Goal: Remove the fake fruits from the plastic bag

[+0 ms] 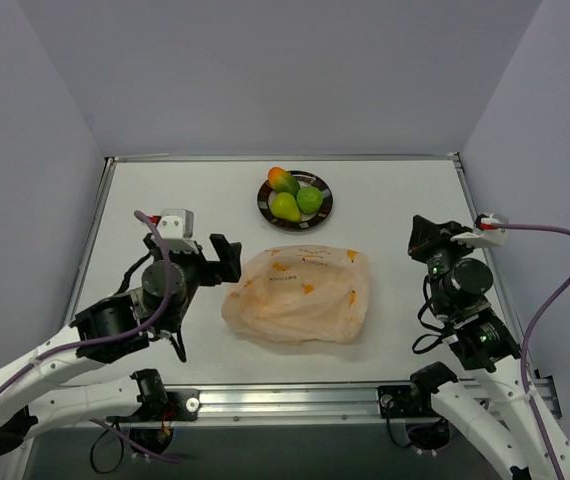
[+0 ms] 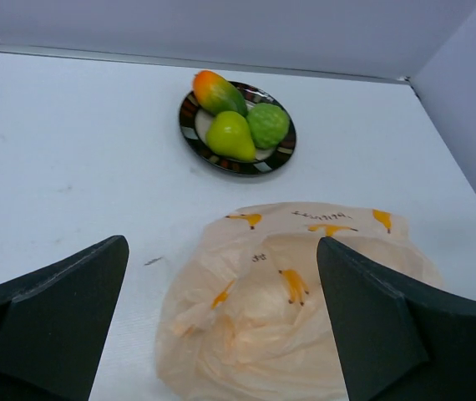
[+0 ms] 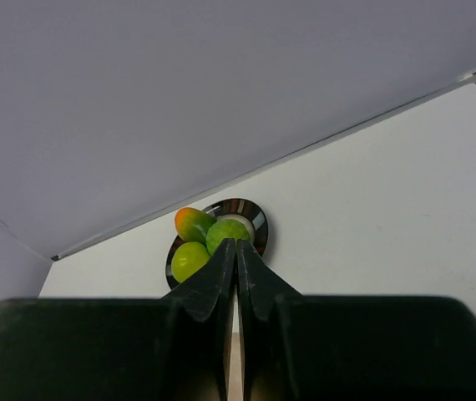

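Observation:
The three fake fruits lie on a round dark-rimmed plate [image 1: 323, 213] at the back centre: a mango shape [image 1: 282, 180], a pear shape [image 1: 285, 206] and a round green one [image 1: 309, 199]. The plastic bag [image 1: 300, 295] lies crumpled on the table in front of the plate, and no fruit shows inside it. My left gripper [image 1: 207, 255] is open and empty just left of the bag; in the left wrist view the bag [image 2: 280, 309] lies between and ahead of its fingers [image 2: 54, 309]. My right gripper [image 1: 419, 236] is shut and empty, to the right of the bag, pointing toward the plate [image 3: 250, 209].
The white table [image 1: 165, 200] has a metal rail along its back and side edges. Grey walls close in the back and both sides. Cables loop off both wrists.

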